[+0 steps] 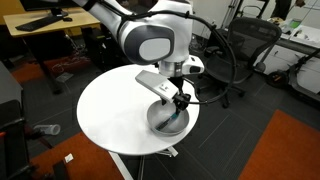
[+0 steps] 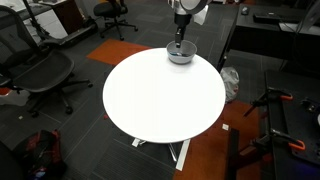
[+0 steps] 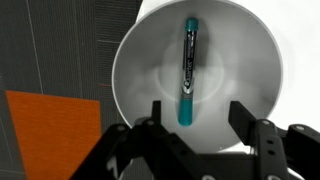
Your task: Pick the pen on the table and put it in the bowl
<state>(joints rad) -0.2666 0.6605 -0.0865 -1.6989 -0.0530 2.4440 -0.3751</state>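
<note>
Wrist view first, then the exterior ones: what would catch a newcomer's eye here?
In the wrist view, the teal pen lies inside the shiny metal bowl, with the open fingers hovering above it. In an exterior view, the big round white table dominates, with the bowl near its far edge beneath the arm.

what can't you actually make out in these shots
- pen: clear in the wrist view and visible in the first exterior view; too small in the second, where the gripper hangs over the bowl
- bowl's lower rim, wrist view: hidden behind the gripper fingers
- gripper opening: too small to judge in both exterior views
</note>
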